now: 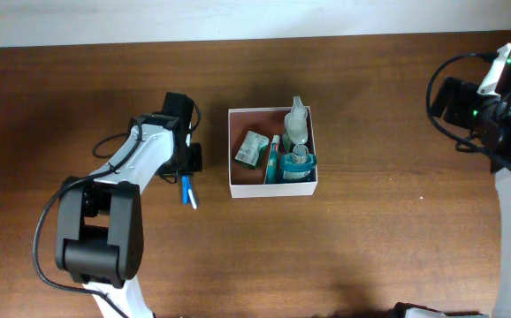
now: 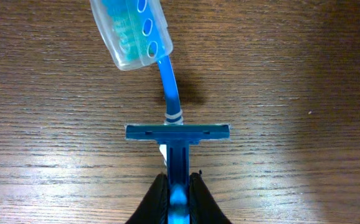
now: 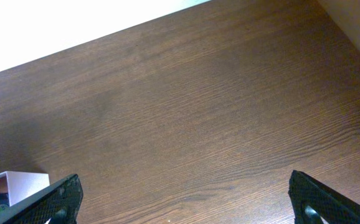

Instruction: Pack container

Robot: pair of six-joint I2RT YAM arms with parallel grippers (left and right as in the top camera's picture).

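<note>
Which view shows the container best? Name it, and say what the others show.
Overhead. It shows the container whole from above, its white walls and the items packed inside. The right wrist view catches only one white corner at its lower left edge. The left wrist view misses it, showing the razor instead.

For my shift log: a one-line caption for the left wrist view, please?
Left gripper shut on the handle of a blue razor, held over a capped toothbrush on the wooden table.

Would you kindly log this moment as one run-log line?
left tool: shut on razor, left of container | toothbrush: on table by razor | right tool: open, over table
</note>
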